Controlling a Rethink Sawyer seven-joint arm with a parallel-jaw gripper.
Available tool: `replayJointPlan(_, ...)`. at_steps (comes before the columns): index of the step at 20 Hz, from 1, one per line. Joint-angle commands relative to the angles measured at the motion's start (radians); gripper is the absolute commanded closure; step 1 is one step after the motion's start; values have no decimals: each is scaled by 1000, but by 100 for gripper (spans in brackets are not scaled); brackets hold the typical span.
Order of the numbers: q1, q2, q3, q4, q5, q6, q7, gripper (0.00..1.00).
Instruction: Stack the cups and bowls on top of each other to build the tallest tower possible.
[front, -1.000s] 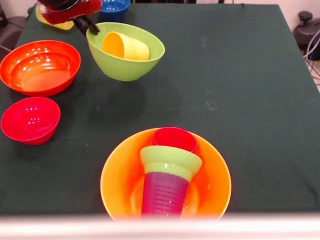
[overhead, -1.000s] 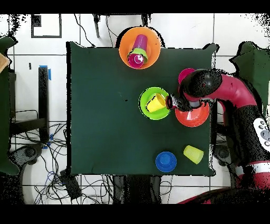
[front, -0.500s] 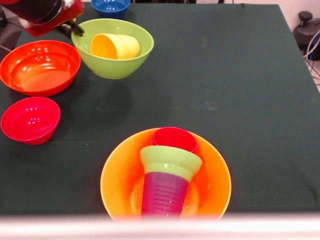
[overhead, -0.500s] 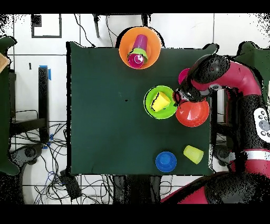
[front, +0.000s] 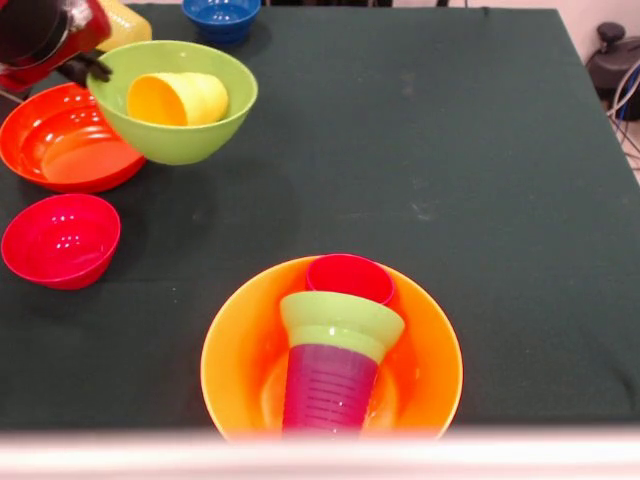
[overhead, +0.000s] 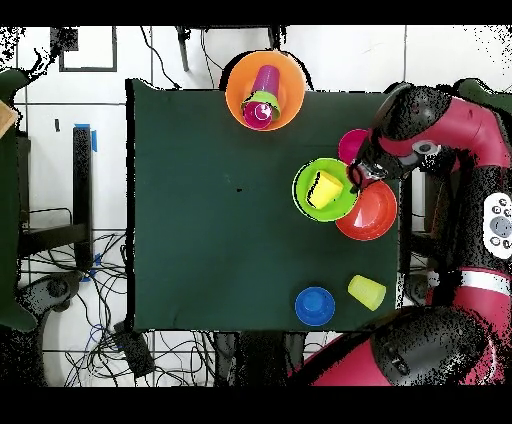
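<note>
My gripper (front: 90, 68) is shut on the rim of the large green bowl (front: 190, 145) and holds it partly over the orange-red bowl (front: 55, 155). A yellow-orange cup (front: 180, 98) lies on its side inside the green bowl. In the overhead view my gripper (overhead: 355, 180) grips the green bowl (overhead: 305, 195) beside the orange-red bowl (overhead: 375, 218). In the large yellow-orange bowl at the near edge lie a purple ribbed cup (front: 328, 385), a small green bowl (front: 340, 318) and a red-pink cup (front: 350, 277).
A small red-pink bowl (front: 60, 238) sits at the left. A small blue bowl (front: 222, 14) stands and a pale yellow cup (front: 126, 24) lies on its side at the far edge. The large yellow-orange bowl also shows in the overhead view (overhead: 262, 98).
My gripper has carried the large green bowl, with the yellow-orange cup in it, leftward in the front view until it overlaps the orange-red bowl. The other things have not moved.
</note>
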Motion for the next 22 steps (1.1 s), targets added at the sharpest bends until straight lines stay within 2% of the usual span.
replayJointPlan(1, 51, 25, 51, -202, -133, 127, -474, 100)
replayJointPlan(6, 52, 35, 48, -248, -155, 145, -516, 100)
replayJointPlan(11, 65, 41, 39, -302, -205, 183, -556, 100)
replayJointPlan(15, 59, 6, 3, -301, -259, 209, -595, 100)
replayJointPlan(19, 29, -26, -30, -238, -243, 179, -584, 100)
replayJointPlan(22, -2, -53, -62, -148, -198, 125, -546, 100)
